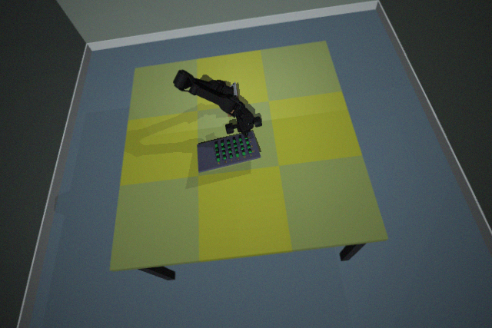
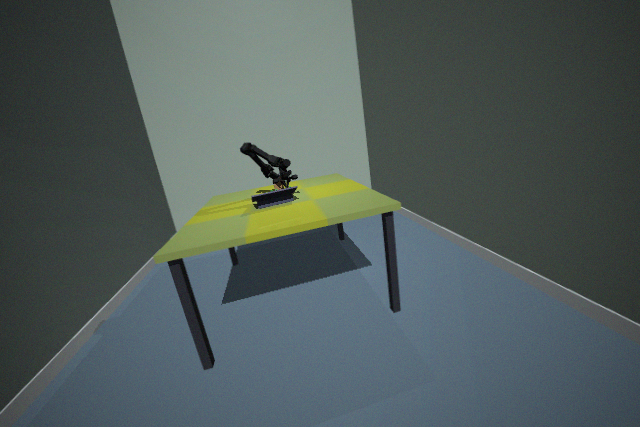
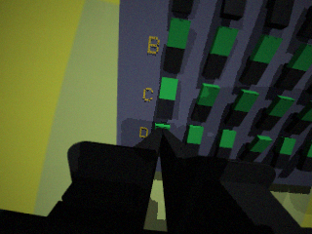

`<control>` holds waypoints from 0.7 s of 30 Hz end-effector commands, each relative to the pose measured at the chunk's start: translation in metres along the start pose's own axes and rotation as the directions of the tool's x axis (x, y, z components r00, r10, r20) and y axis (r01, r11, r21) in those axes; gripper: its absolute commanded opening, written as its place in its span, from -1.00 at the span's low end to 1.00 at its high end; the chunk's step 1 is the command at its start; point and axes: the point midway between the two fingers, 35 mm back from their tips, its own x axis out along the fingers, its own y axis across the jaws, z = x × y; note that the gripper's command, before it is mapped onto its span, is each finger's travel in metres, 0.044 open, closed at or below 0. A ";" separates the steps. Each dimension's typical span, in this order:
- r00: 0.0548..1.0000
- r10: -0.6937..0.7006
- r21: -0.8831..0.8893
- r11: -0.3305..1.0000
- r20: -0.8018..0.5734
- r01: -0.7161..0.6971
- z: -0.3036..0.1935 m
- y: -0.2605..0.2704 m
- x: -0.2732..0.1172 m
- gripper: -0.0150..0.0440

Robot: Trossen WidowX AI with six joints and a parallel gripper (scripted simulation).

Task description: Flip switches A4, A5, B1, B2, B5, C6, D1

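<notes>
The switch panel (image 1: 204,159) (image 2: 273,198) (image 3: 131,73) is dark blue-grey, with rows of green-and-black rocker switches. My gripper (image 1: 247,136) (image 3: 160,132) is shut and empty, its tips at the near half of switch D1 (image 3: 162,126). Only a thin green strip of D1 shows beyond the tips; exact contact is hard to tell. Switch C1 (image 3: 169,89) and switch B1 (image 3: 178,33) show green far halves and black near halves. Switch D2 (image 3: 195,135) shows its green half right of the tips. Row A is mostly cut off at the wrist view's top.
The panel lies on a checkered yellow and green table (image 1: 238,213) (image 2: 356,210). The arm (image 1: 214,96) (image 2: 263,156) reaches over the panel's near edge. Other row D switches stand close to the right of the fingers in the wrist view.
</notes>
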 end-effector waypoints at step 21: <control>1.000 -0.003 -0.003 1.000 0.001 0.003 0.000 0.000 0.003 -0.49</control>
